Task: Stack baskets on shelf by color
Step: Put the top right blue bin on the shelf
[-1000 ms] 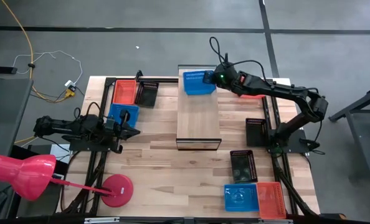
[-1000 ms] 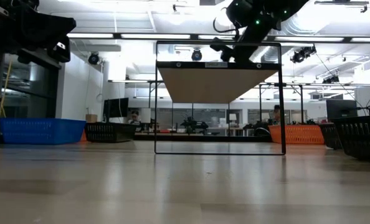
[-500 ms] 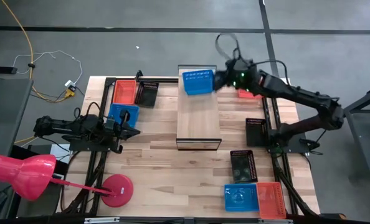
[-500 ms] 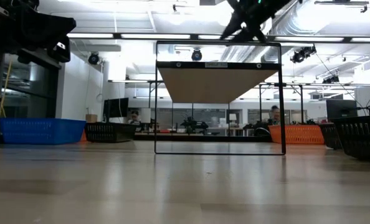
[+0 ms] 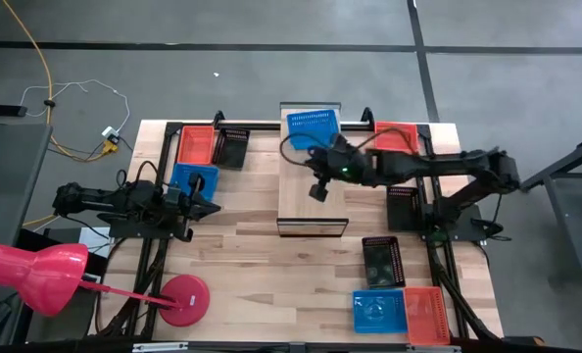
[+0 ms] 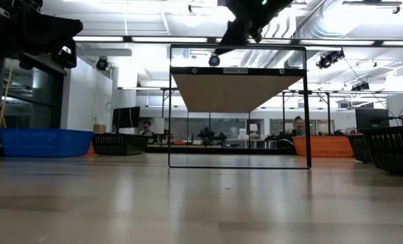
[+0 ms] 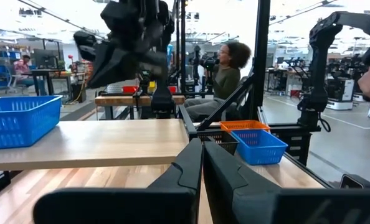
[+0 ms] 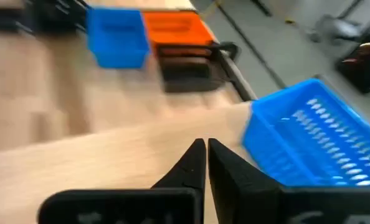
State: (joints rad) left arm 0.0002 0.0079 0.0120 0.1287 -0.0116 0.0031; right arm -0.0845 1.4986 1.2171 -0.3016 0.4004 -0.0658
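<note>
Blue basket (image 5: 312,128) sits on the shelf (image 5: 312,196) end; its far side cropped.

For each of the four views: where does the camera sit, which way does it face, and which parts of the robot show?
High: overhead, straight down; both arms, shelf, blue basket at its far end.
Low: table height, level across; shelf from below, right arm above.
Left wrist: on the left arm, toward the shelf; shut left gripper, right arm beyond.
Right wrist: above the shelf, looking down; shut, empty right gripper.
Shared: both wrist views show that blue basket.
</note>
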